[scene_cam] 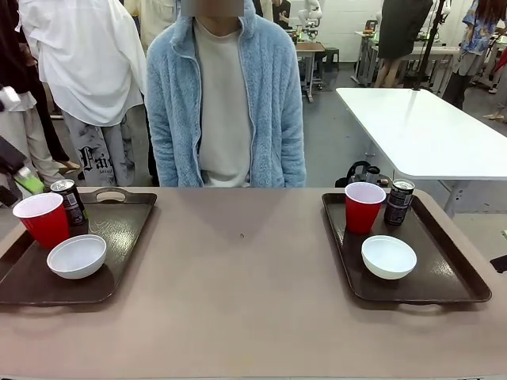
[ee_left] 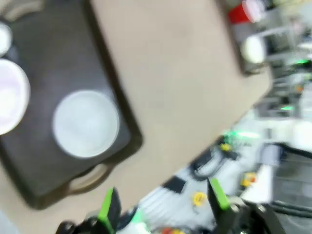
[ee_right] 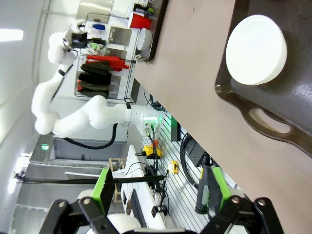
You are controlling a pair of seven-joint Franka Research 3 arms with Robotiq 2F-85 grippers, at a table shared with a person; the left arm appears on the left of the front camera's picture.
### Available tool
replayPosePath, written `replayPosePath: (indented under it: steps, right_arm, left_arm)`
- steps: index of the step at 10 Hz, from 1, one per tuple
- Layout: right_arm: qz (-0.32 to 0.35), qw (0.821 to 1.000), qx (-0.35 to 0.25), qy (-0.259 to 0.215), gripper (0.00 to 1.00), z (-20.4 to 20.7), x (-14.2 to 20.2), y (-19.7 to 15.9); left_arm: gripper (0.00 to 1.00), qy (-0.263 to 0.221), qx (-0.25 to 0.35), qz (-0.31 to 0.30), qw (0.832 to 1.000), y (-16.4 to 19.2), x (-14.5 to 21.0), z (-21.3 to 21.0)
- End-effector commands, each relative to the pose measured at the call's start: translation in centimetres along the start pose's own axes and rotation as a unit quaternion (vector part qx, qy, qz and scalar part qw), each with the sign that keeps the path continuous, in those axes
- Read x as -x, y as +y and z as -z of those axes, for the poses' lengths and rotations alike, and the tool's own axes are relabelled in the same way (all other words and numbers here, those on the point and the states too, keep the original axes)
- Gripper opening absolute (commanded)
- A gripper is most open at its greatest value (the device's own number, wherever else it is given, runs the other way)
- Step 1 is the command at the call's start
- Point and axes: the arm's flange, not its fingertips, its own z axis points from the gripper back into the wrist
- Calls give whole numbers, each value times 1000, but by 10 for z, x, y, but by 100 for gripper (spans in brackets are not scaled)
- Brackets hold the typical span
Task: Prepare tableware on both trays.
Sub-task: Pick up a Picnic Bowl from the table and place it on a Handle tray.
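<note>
Across the tan desk (scene_cam: 245, 293), each brown tray (scene_cam: 119, 237) (scene_cam: 444, 277) carries a red cup, white bowl and can. Both grippers (ee_left: 163, 209) (ee_right: 158, 192) hang spread wide, pinching nothing.

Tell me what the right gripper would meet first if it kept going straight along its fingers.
Probably nothing close by, as it points past the table's edge toward the other arm's base; depth is unclear. The open right gripper holds nothing, and the bowl lies off to one side.
</note>
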Motion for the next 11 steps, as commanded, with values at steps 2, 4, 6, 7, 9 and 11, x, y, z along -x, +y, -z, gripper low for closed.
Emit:
replayPosePath:
  steps: [2,4,6,7,9,11]
  right_arm:
    - [-7,1000,0,4,100,0,2,-1]
    - [-7,1000,0,4,100,0,2,-1]
    - [-7,1000,0,4,100,0,2,-1]
    - [-7,1000,0,4,100,0,2,-1]
    - [-7,1000,0,4,100,0,2,-1]
    - [-7,1000,0,4,100,0,2,-1]
  left_arm:
    - [93,-19,231,-48,972,52,-3,-36]
    - [93,-60,269,-74,958,98,20,-56]
    - [93,-87,259,-104,956,128,37,-65]
    - [93,-94,255,-107,956,136,41,-70]
    - [93,-99,241,-107,959,147,43,-65]
    - [93,-100,211,-120,965,147,41,-65]
